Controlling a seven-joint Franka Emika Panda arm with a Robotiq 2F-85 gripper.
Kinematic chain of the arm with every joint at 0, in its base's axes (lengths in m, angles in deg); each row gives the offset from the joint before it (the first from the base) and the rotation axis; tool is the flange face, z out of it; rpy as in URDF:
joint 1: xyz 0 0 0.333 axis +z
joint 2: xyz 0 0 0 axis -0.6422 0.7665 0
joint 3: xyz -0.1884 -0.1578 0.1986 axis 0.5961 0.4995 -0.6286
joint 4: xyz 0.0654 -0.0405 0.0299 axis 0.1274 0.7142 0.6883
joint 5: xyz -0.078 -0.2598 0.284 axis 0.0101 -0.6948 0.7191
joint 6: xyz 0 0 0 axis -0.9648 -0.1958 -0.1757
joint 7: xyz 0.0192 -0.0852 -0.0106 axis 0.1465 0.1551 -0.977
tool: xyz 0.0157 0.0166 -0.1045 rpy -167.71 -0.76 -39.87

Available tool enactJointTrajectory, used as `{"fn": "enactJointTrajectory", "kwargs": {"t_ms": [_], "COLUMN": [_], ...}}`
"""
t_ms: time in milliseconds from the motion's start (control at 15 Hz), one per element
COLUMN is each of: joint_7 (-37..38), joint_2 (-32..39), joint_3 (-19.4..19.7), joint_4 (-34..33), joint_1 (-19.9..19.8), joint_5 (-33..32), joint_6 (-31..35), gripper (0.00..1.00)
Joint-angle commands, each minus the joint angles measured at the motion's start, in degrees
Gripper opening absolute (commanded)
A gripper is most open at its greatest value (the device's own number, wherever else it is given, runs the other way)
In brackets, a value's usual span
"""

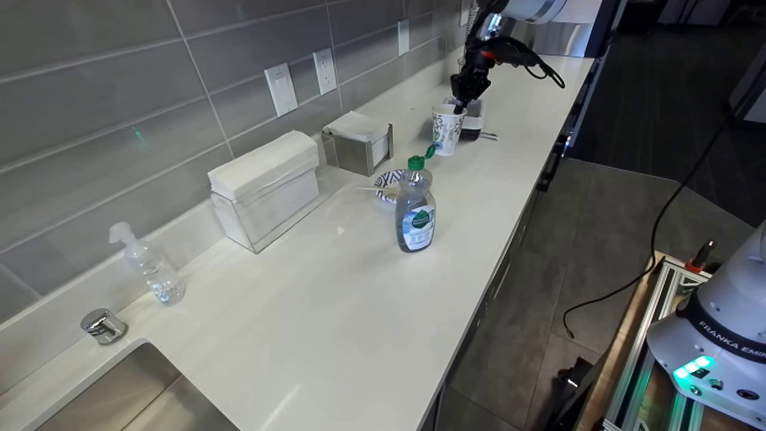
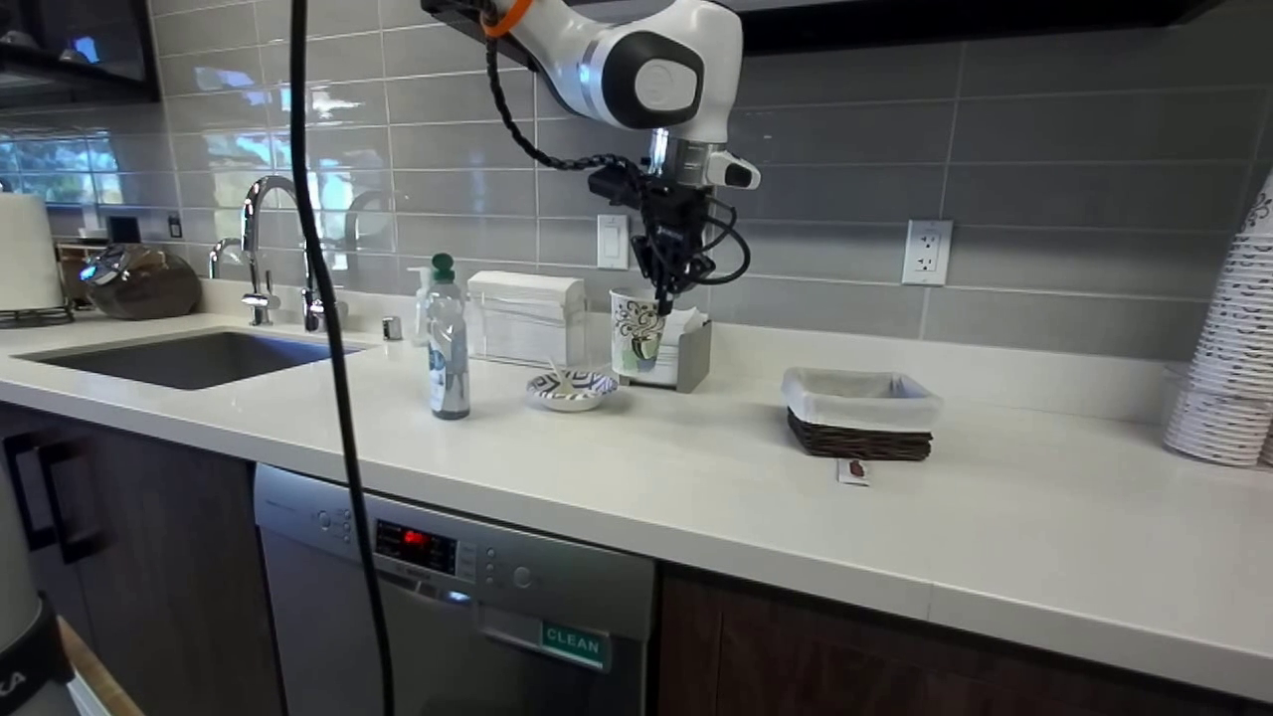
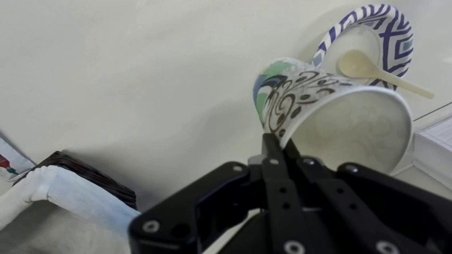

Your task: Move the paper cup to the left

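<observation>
Gripper (image 3: pixel 282 143), black, two-fingered, pinching rim of white tapered paper cup (image 2: pixel 634 333), near round blue-and-white patterned bowl (image 3: pixel 393 38).

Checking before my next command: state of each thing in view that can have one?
Paper cup: mouth up, rim pinched, apparently lifted
Gripper: closed on that rim
Dish soap bottle: upright, flip cap open
Paper bowl: upright, spoon in it
Pump bottle: upright
Clear paper-towel holder: filled
Low napkin holder: filled
Wicker basket: lined, contents unclear
Condiment packet: lying flat
Dishwasher: shut, display lit, sign reading CLEAN
Cabinet doors: shut
Cup stack: nested
</observation>
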Motion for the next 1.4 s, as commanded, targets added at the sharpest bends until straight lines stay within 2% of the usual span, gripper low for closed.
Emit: {"fn": "enactJointTrajectory", "kwargs": {"t_ms": [0, 533, 733, 1000, 1333], "joint_7": [-1.5, -6.7, -8.1, -10.1, -10.8], "joint_2": [0.7, 9.6, 13.8, 19.4, 25.0], "joint_3": [0.2, -6.8, -9.3, -11.5, -13.0], "joint_4": [-1.6, -16.6, -22.5, -30.1, -38.7], "joint_1": [1.3, 7.7, 9.6, 12.3, 15.9], "joint_5": [1.2, 0.0, -0.8, -4.3, -10.0], "joint_6": [-0.2, -4.9, -9.3, -14.9, -17.8], "gripper": [0.01, 0.01, 0.01, 0.01, 0.01]}}
